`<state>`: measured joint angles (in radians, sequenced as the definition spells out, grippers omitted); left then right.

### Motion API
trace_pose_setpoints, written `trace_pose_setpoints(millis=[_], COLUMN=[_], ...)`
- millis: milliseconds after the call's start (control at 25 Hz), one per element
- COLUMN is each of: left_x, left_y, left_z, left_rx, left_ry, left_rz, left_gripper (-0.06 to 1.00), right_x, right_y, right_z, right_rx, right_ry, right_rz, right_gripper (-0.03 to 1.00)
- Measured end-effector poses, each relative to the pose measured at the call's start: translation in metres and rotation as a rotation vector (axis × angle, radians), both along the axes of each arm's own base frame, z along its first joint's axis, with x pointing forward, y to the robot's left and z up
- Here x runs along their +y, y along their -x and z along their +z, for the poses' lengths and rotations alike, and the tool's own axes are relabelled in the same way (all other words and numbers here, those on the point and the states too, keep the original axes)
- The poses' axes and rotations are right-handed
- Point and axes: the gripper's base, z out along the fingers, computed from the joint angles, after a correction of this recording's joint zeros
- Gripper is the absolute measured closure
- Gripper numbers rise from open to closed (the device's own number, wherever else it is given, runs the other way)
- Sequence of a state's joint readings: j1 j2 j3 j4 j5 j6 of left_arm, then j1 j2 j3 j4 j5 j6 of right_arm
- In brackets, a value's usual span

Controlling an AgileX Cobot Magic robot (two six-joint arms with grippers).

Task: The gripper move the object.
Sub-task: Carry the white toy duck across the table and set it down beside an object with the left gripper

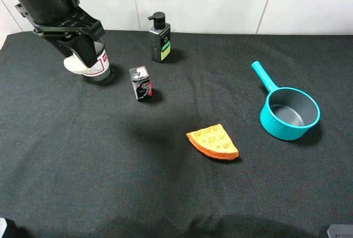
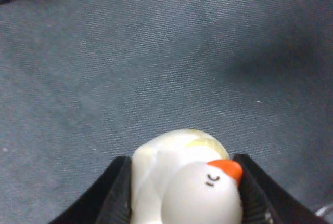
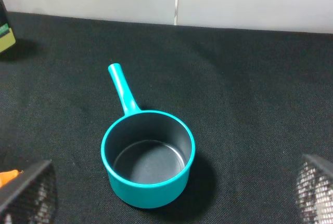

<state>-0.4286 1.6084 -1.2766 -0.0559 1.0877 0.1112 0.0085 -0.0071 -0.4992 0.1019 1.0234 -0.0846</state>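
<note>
My left gripper (image 1: 81,54) is shut on the small white duck (image 1: 74,64) and holds it above the black cloth at the back left. In the left wrist view the duck (image 2: 187,182), with its orange beak, sits between the two black fingers (image 2: 112,200) of the left gripper (image 2: 184,195). My right gripper (image 3: 174,185) is open and empty, its fingertips spread apart well short of the teal pot (image 3: 148,159). The right gripper does not show in the high view.
An orange waffle wedge (image 1: 213,142) lies mid-table. The teal pot (image 1: 289,112) stands at the right. A black pump bottle (image 1: 159,38), a small dark carton (image 1: 141,83) and a white-labelled can (image 1: 99,68) stand at the back left. Black cloth (image 1: 83,166) covers the table.
</note>
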Motion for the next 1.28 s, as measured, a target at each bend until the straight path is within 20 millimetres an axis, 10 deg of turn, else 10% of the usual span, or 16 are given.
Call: trace_pose_setpoints(millis=[600, 1280], left_x=[-0.004, -0.115], left_y=[-0.022, -0.046], left_z=[0.027, 0.006], left_rx=[-0.127, -0.124], left_ry=[-0.007, -0.016], left_rz=[0.035, -0.171], left_gripper=[0.49, 0.49], right_x=[0.000, 0.000], right_y=[0.000, 0.000], right_z=[0.000, 0.000], right_rx=[0.000, 0.000], right_ry=[-0.001, -0.001], right_rz=[0.001, 0.001], right_gripper=[0.27, 0.27])
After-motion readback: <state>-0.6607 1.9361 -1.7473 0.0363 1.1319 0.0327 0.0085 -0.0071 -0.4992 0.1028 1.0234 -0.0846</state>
